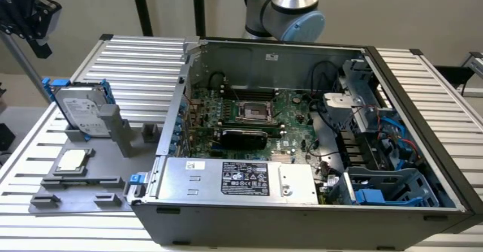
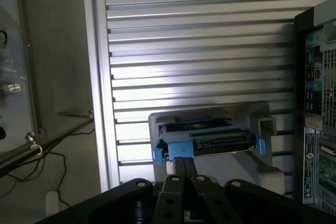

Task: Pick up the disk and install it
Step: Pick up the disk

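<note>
The disk (image 1: 79,109) is a silver-grey drive with a white label in a blue carrier frame. It stands upright in a grey holder (image 1: 113,129) on the slatted table, at the exterior view's left. My gripper (image 1: 39,44) hangs well above it and slightly further left, touching nothing. In the wrist view the disk (image 2: 207,139) appears edge-on, beyond my gripper (image 2: 184,167). The two thin fingers are pressed together, shut on nothing.
An open computer case (image 1: 422,111) takes up the exterior view's middle and right, with a motherboard (image 1: 257,113), a silver power supply (image 1: 241,179) and blue drive bays (image 1: 386,189). A small square chip (image 1: 73,160) lies on the grey fixture. Slatted table (image 1: 143,65) surrounds the holder.
</note>
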### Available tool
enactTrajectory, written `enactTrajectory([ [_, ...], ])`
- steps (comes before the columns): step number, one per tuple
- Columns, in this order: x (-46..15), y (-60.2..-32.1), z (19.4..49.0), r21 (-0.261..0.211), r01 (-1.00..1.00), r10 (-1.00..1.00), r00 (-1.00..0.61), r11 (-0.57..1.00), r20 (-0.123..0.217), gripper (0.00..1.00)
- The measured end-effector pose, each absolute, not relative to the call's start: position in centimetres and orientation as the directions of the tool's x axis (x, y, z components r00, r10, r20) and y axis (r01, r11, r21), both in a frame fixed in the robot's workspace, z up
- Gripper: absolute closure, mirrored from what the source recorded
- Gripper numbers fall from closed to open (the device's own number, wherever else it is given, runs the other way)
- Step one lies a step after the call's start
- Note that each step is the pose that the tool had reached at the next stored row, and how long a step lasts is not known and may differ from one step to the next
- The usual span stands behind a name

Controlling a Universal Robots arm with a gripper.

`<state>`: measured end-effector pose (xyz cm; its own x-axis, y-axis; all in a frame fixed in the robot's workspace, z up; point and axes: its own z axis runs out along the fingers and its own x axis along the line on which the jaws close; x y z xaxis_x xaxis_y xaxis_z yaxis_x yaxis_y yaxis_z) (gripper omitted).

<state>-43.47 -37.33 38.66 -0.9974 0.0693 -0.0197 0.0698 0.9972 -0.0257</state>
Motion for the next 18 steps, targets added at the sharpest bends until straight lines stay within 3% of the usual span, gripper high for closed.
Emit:
enactTrajectory([
  [7, -43.47, -37.33, 38.66, -0.026, 0.063, 0.062, -0.998, 0.998, -0.02, 0.89],
  [18, -43.47, -37.33, 38.49, -0.026, -0.136, -0.136, -0.99, 0.99, -0.02, 0.89],
])
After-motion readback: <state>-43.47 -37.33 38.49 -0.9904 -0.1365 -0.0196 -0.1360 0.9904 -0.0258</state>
